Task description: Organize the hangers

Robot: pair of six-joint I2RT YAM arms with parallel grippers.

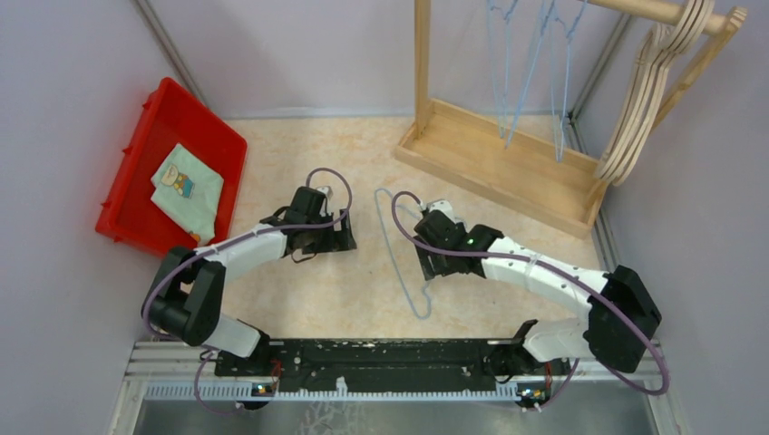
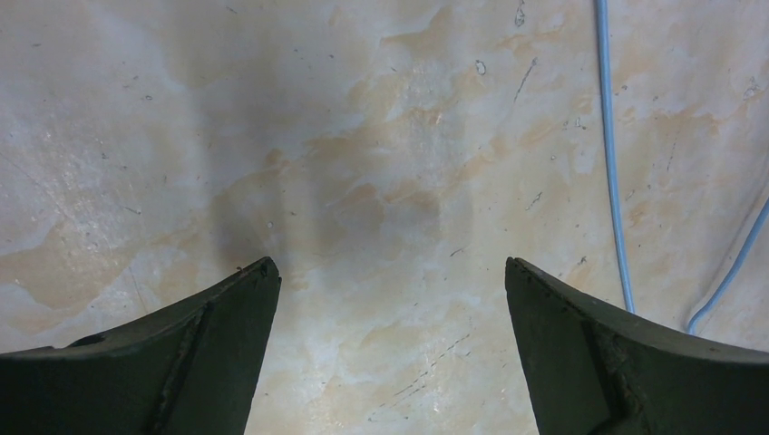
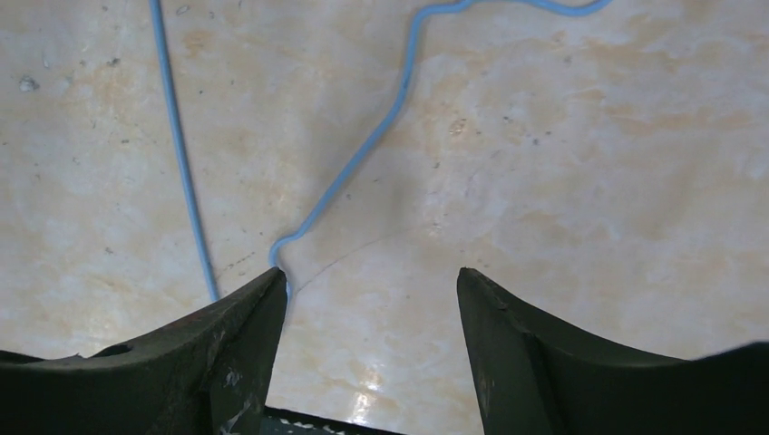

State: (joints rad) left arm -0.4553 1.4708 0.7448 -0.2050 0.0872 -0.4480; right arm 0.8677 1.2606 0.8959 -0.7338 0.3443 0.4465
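Observation:
A thin light-blue wire hanger lies flat on the table between my two grippers, its hook end toward the right. My left gripper is open and empty just left of it; the wire runs along the right of the left wrist view, outside the open gripper. My right gripper is open and empty just right of it; in the right wrist view the gripper hovers low over the table, and a bend of the wire ends at the left fingertip. More blue wire hangers and several wooden hangers hang on the rack.
The wooden rack frame stands at the back right with its tray base on the table. A red bin holding a folded cloth sits at the left. Walls close in on both sides. Purple cables loop off both arms.

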